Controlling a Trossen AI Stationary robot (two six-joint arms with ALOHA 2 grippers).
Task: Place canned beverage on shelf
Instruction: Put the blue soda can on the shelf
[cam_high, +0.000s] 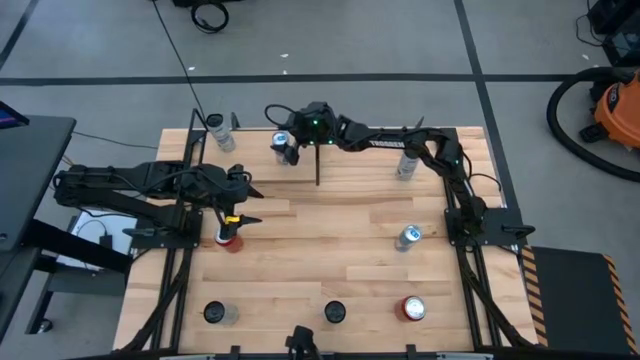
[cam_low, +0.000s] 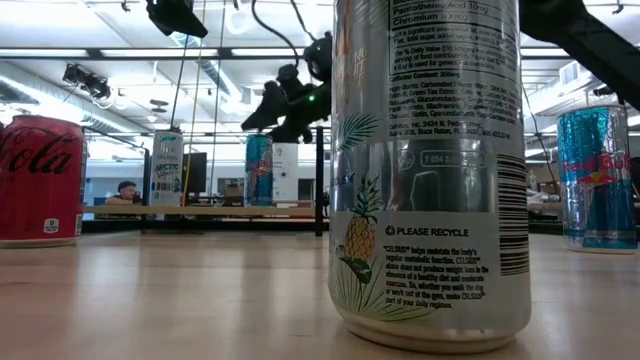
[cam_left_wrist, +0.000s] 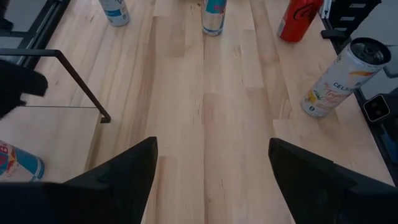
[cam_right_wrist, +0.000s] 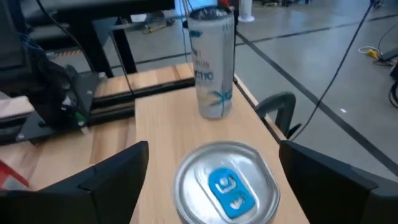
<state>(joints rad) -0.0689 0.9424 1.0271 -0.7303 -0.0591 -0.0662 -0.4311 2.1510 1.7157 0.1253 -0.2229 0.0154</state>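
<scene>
The right pincer (cam_high: 287, 150) sits at the upper middle of the high view, over the shelf (cam_high: 255, 165), its fingers spread wide on either side of a blue-tabbed can (cam_right_wrist: 225, 184) that stands upright on the shelf board. In the right wrist view the can's silver top fills the lower middle, with the two dark fingers clear of it on both sides, not gripping it. A tall white can (cam_right_wrist: 211, 62) stands farther along the same board, near its end, apart from the first can. The left pincer (cam_high: 236, 218) hangs at the left middle of the high view above the counter (cam_high: 340, 250), just over a red can (cam_high: 229, 238); its fingers are spread and hold nothing, as the left wrist view shows bare wood between them. More cans stand around the counter: a blue one (cam_high: 408, 236) at the right middle, a red one (cam_high: 412, 308) at the lower right, and two dark-topped ones (cam_high: 334, 312) along the bottom edge. In the low view a tall silver can (cam_low: 428, 170) fills the centre of the frame.
</scene>
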